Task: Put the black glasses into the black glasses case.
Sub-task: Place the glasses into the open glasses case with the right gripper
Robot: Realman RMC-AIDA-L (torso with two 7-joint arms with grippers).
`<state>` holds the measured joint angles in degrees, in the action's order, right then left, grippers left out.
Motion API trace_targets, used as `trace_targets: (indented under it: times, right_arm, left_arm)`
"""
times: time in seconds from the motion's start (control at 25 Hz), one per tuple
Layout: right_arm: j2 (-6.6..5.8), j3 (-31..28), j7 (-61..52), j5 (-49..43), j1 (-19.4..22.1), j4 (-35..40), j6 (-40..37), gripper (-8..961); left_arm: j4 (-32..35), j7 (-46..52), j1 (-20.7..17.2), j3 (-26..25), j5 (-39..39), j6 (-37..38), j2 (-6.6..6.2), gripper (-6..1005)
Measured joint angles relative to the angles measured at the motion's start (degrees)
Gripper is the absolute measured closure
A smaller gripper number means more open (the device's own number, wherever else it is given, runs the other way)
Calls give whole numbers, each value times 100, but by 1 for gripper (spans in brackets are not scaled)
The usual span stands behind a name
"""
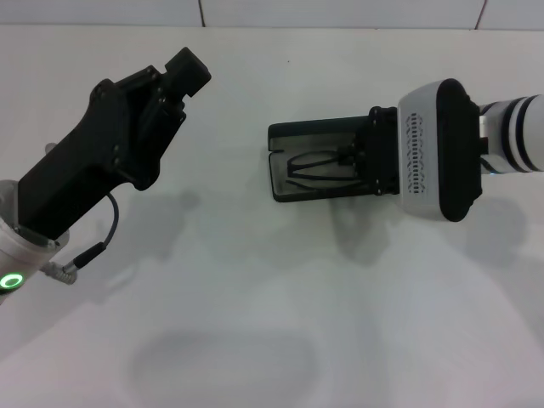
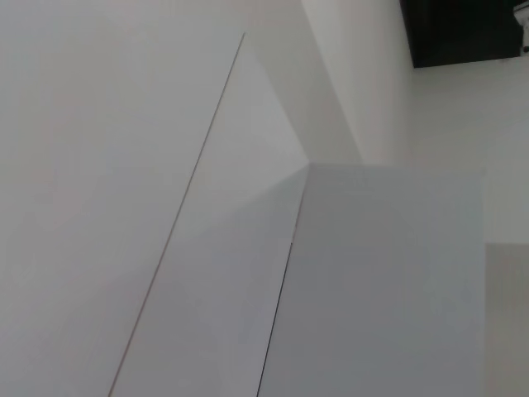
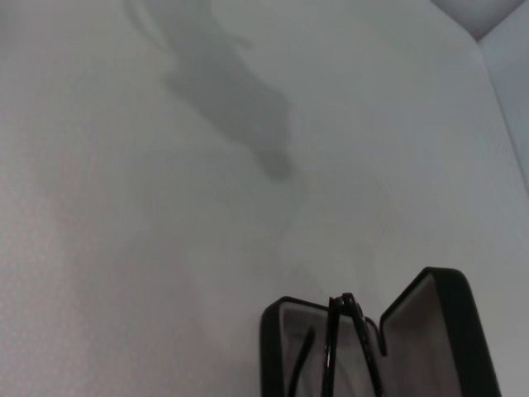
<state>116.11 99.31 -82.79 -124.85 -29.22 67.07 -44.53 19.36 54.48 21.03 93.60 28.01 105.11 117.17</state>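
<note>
The black glasses case (image 1: 282, 185) lies open at the middle of the white table, its lid (image 1: 306, 133) on the far side. The black glasses (image 1: 313, 170) are folded and held by my right gripper just over the case's tray. My right gripper (image 1: 355, 158) reaches in from the right, over the right end of the case and at the glasses' near end. The right wrist view shows the open case (image 3: 438, 331) with its greyish lining and the glasses (image 3: 343, 327) over it. My left gripper (image 1: 189, 68) is held up at the far left, away from the case.
The white table (image 1: 255, 323) spreads out around the case. A tiled wall edge (image 1: 255, 13) runs along the back. The left wrist view shows only pale wall panels and a dark shape (image 2: 463, 29) in one corner.
</note>
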Motion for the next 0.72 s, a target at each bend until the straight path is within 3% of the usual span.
trace_targets:
  times: [0.72]
  right_arm:
    - [-1,150,9,-4,18,-99,309,883]
  left_arm:
    - [-29,-17,-11,0,2,6,3,956]
